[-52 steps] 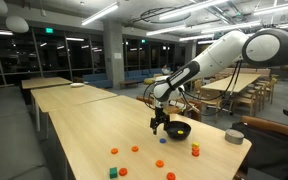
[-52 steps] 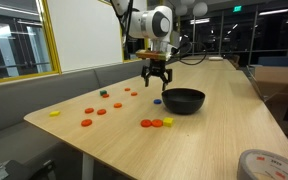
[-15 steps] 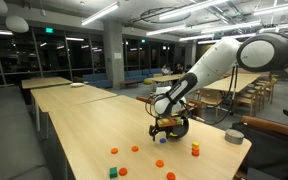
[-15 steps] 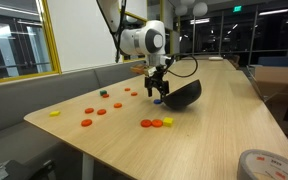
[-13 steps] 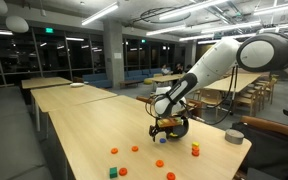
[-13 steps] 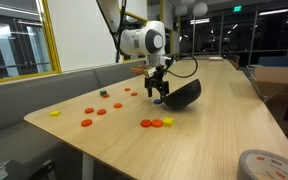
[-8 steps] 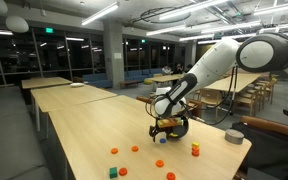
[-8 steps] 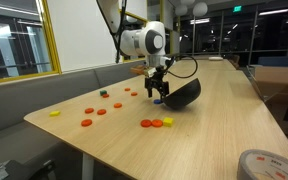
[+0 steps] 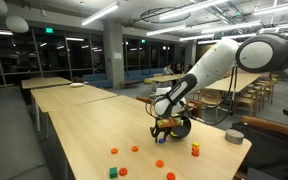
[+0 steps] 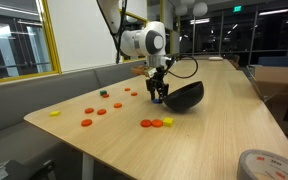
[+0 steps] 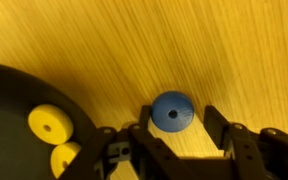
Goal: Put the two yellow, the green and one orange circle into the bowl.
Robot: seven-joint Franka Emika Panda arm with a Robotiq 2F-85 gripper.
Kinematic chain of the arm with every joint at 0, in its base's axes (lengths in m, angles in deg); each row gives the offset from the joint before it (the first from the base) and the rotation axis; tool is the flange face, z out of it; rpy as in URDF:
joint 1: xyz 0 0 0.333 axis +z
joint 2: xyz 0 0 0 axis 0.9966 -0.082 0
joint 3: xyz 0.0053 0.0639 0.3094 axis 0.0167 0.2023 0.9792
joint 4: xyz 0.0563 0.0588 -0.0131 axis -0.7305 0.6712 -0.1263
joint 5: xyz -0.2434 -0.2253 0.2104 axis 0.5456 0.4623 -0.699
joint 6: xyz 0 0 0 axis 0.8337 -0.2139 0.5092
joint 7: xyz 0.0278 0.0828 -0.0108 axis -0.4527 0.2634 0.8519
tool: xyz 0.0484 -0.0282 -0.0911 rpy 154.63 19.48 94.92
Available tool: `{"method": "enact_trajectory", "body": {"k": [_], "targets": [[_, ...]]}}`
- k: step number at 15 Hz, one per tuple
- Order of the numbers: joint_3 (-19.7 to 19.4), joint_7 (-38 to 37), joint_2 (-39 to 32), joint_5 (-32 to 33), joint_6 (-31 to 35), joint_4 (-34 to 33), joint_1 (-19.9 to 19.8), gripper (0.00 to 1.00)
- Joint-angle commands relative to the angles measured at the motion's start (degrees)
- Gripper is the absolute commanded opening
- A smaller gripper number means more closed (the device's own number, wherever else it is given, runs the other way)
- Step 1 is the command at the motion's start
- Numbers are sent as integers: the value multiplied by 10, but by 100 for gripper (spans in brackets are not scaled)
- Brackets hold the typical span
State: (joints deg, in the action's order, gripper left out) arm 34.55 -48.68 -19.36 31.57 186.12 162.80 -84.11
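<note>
In the wrist view my gripper [image 11: 179,113] is down at the table with a small blue disc [image 11: 171,110] between its fingers. The left finger is at the disc's edge. A gap still shows between the disc and the right finger, so the jaws stand partly open. The black bowl [image 11: 4,110] lies just left of the gripper and holds two yellow discs [image 11: 49,125] [image 11: 66,158]. In both exterior views the gripper [image 9: 162,127] [image 10: 158,97] stands at the bowl's [image 10: 186,96] left side. A green piece [image 9: 113,172] and orange discs [image 10: 101,111] lie further off.
Near the table edge lie more orange discs [image 10: 151,123] with a yellow block [image 10: 168,121], and another yellow block [image 10: 54,113] lies far out. A grey round tape roll [image 9: 235,136] stands beyond the bowl. The tape roll [image 10: 269,165] sits in the foreground of the second exterior view.
Since the earliest frames the gripper has come down to the table beside the bowl. In the last second the arm has stayed put and the fingers have drawn closer together.
</note>
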Motion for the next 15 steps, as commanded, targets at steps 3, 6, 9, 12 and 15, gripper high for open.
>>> {"method": "enact_trajectory", "body": {"k": [3,6,9,12,15], "targets": [[-7,-2,0,-6,18,1,6,19],[-6,1,4,-7,30,5,5,19],[-11,-4,12,-5,57,13,7,19],[-22,-13,21,0,98,23,11,19],[-44,-32,34,9,147,39,20,19]]}}
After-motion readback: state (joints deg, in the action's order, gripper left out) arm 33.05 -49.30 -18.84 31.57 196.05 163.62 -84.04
